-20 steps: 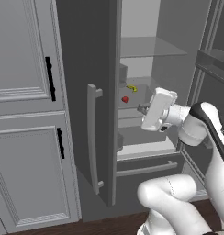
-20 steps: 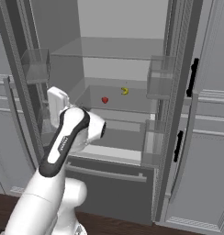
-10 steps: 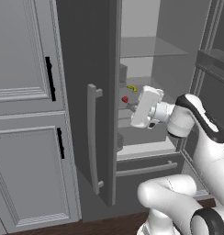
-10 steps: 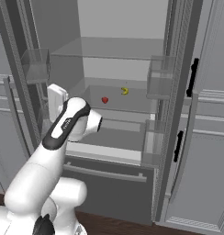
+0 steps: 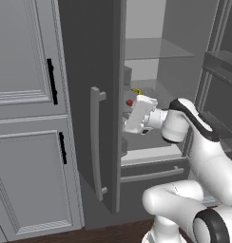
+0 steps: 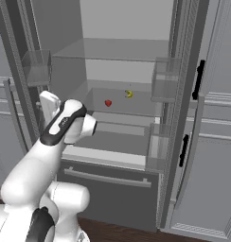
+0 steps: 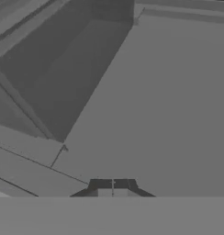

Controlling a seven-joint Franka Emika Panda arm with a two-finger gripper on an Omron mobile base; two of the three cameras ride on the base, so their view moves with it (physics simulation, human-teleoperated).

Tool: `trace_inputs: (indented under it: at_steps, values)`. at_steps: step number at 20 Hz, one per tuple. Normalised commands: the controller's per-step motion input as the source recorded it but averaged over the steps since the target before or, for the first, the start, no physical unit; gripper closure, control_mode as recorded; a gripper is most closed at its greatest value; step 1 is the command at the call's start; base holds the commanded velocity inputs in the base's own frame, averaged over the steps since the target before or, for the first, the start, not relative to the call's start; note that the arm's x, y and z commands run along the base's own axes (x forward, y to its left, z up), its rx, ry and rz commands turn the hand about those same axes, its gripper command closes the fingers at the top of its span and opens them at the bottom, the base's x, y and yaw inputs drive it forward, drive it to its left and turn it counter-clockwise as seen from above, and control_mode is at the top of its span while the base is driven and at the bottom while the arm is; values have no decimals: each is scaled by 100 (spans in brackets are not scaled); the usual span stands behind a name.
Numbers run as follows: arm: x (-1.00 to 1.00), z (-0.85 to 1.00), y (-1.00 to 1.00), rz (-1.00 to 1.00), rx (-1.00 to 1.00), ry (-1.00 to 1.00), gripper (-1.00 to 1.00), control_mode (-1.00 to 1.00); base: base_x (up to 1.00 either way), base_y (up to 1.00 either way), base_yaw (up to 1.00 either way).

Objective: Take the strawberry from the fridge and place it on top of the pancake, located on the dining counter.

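The fridge (image 5: 87,57) stands open, its left door edge-on in the left base view. The strawberry (image 6: 108,102), a tiny red berry, lies on the middle shelf (image 6: 136,105); it also peeks out above my hand as a red dot, the strawberry (image 5: 129,102). My white hand (image 5: 138,114) hovers at the shelf's left end, close to the left door and nearer to me than the berry, pointing left. In the hand view my gripper (image 7: 113,183) is shut on nothing, facing plain grey fridge panels. The pancake and the dining counter are out of view.
A small yellow curved item (image 6: 128,93) lies right of the berry on the same shelf. Clear door bins (image 6: 164,80) hang on the right door, another bin (image 6: 36,66) on the left. The bottom drawer (image 6: 108,177) is closed. Light grey cabinets (image 5: 27,118) flank the fridge.
My hand has swung left across the fridge opening toward the left door, and the elbow has risen. The strawberry and the yellow item have not moved.
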Motion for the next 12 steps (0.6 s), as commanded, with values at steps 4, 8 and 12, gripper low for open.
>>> trace_inputs:
  at_steps: [4,8,12]
  values:
    - [8,-5,72,-3,-1,-3,100,-100,0,0,0]
    - [-1,0,68,0,0,0,100,-100,0,0,0]
    - [-21,0,84,0,0,0,100,-100,0,0,0]
